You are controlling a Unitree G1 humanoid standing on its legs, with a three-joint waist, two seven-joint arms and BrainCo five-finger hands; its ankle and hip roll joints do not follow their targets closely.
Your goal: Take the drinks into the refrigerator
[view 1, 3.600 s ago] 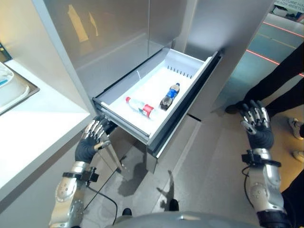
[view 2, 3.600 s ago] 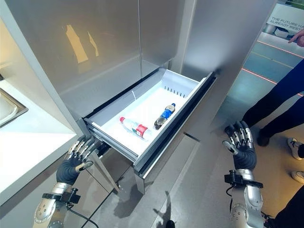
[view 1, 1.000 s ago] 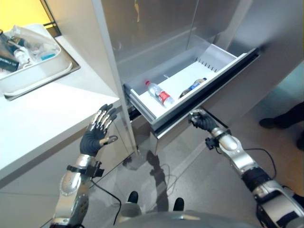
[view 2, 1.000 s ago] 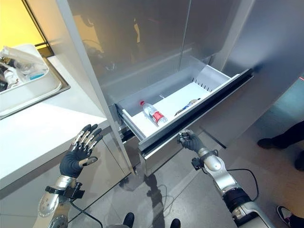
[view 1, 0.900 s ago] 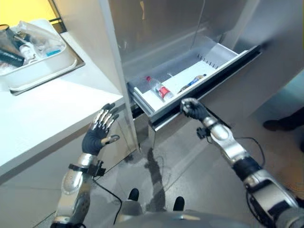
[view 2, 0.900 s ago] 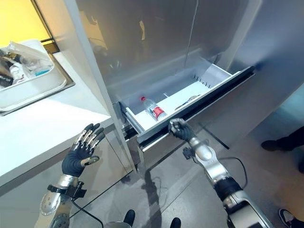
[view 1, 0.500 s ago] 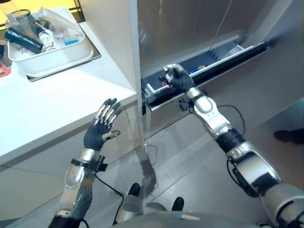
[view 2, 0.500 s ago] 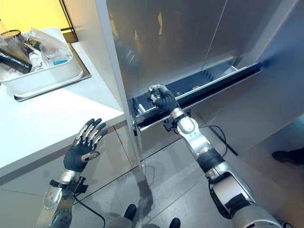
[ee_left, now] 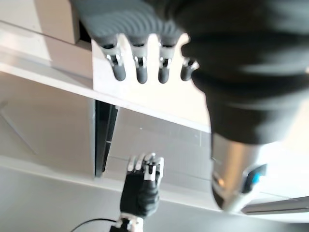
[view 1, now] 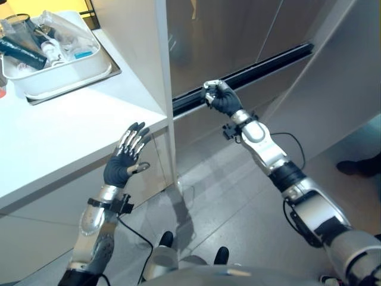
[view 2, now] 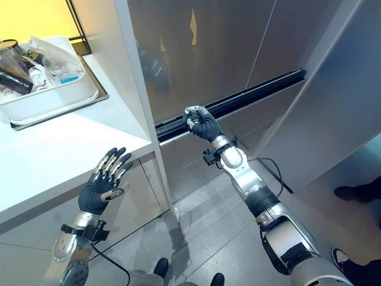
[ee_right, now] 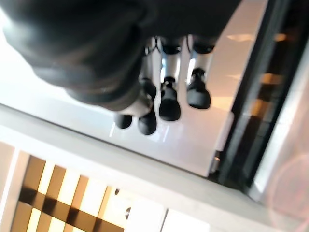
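Left robot hand (view 1: 123,165): lower left of the head views, raised in front of the desk edge, palm dark and ribbed, silver fingers with dark tips spread straight, holding nothing.

Floor (view 2: 202,232): grey, smooth tiles with faint joints, across the lower middle.

Desk (view 1: 53,137): white, flat, matte slab with a square front edge, filling the left side.

Right robot hand (view 2: 201,125): centre of the head views, at the end of a long silver-grey arm reaching up from the lower right. Fingers curled into a fist, pressed against the upper edge of the drawer front; in its own wrist view the dark fingertips (ee_right: 170,104) bend inward against a pale surface beside a dark slot. No object is seen inside the fist.

Refrigerator (view 2: 202,47): tall, brushed-metal panels with soft reflections, upper centre to right. Its drawer (view 1: 250,65) reads as a long black strip running diagonally, pushed in flush with the metal front. Drinks: hidden, no bottle can be made out.

Tray (view 1: 56,74): white plastic, rectangular with rounded rim, upper left on the desk, holding clear-wrapped and dark oddments.

Shoe (view 1: 352,167): dark, a person's, at the right edge.
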